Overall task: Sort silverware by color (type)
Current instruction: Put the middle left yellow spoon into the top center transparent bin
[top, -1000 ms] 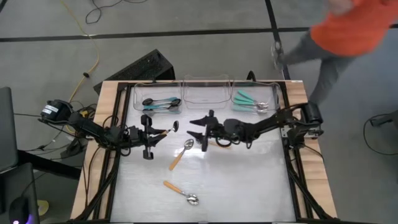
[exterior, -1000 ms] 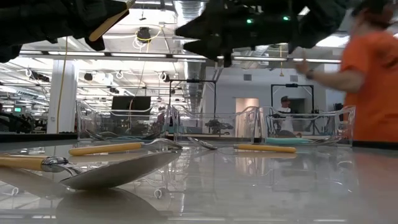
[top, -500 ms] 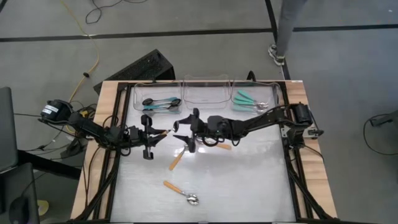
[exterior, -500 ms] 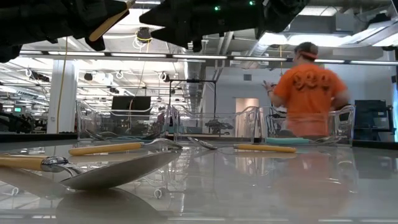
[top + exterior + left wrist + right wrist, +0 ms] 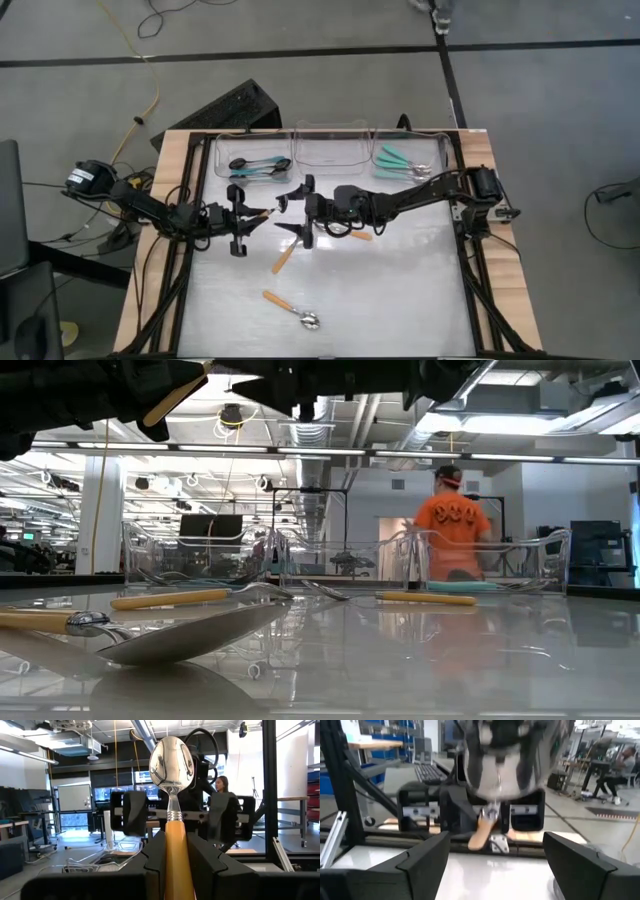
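My left gripper (image 5: 250, 216) (image 5: 176, 842) is shut on an orange-handled spoon (image 5: 272, 207) with a silver bowl (image 5: 172, 762), held above the table's left half. My right gripper (image 5: 292, 210) (image 5: 495, 865) faces it from the right, open. Its two fingers stand on either side of the spoon's bowl (image 5: 505, 760) without touching it. The left tray (image 5: 253, 160) holds blue-handled spoons. The right tray (image 5: 412, 160) holds teal-handled ones. Three more orange-handled spoons lie flat on the table (image 5: 285, 257) (image 5: 290, 308) (image 5: 358, 236). My left gripper pinches the spoon's orange handle (image 5: 176, 827) between its two fingers. The fingers come about level from the table's left and lie along the handle. The bowl sticks out past the fingertips toward the table's right, and the spoon is lifted clear of the table.
The middle tray (image 5: 332, 150) at the far edge shows nothing in it. One loose spoon (image 5: 358, 236) lies partly under my right arm, and another's bowl end is hidden under my right gripper. In the room beyond the table a person in orange (image 5: 452, 535) stands.
My right gripper has gone up and toward the table's left edge, rolling a little, until its fingers stand around the bowl of the spoon in my left gripper. The person in orange has walked away from the table's far right corner.
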You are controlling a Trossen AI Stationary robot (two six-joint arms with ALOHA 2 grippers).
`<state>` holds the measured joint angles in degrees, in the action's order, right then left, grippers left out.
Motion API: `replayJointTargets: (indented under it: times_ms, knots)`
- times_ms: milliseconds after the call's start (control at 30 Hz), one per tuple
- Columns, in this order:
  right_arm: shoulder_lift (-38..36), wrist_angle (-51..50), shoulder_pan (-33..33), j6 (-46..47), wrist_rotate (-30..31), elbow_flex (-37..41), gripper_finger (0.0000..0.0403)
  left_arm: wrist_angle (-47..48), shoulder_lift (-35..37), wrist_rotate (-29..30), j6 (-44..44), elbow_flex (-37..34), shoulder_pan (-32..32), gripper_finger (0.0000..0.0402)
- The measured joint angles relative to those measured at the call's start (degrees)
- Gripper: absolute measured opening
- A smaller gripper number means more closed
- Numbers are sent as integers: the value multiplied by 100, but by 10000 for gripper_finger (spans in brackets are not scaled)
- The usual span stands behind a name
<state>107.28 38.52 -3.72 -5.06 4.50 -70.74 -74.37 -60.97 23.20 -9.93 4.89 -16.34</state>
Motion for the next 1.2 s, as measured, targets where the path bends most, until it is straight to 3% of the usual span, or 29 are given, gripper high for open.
replayJointTargets:
  times_ms: [633, 1200]
  knots:
    - [-4, 658, 58, 52, -283, -4, 332, 0, 0, -118, 9, 0, 36, 41]
    - [-7, 357, 60, 200, -307, -216, 319, 39, -1, -852, 90, 174, 467, 41]
